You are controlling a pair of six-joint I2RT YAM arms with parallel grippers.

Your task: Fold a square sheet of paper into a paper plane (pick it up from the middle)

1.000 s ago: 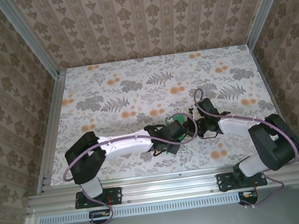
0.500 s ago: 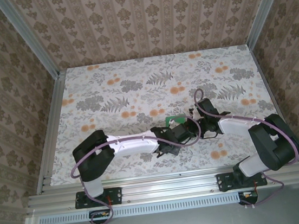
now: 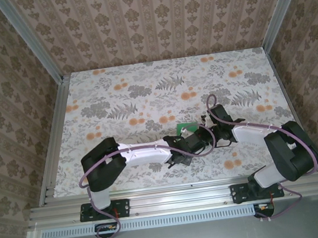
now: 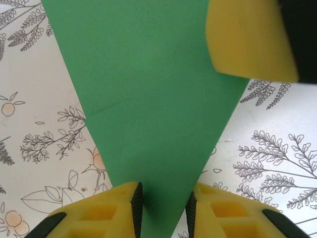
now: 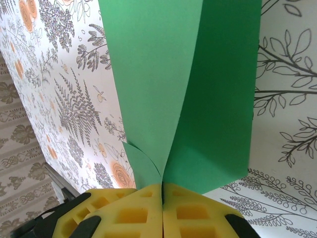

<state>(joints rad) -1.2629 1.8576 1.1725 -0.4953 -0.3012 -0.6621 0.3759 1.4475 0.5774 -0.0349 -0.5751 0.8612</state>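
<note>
Where the arms meet over the table (image 3: 115, 95), the wrists hide most of the paper (image 3: 183, 129) from above, leaving a green corner showing just beyond the right gripper (image 5: 162, 198). That gripper is clamped on a folded edge of the sheet. Facing the right gripper, the left gripper (image 4: 163, 210) has its pads apart astride the paper's narrow tip, which is cut off there, so contact is hard to judge.

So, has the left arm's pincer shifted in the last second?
Yes, rightward: the left pincer now sits nearer the printed orange flower at lower right.
</note>
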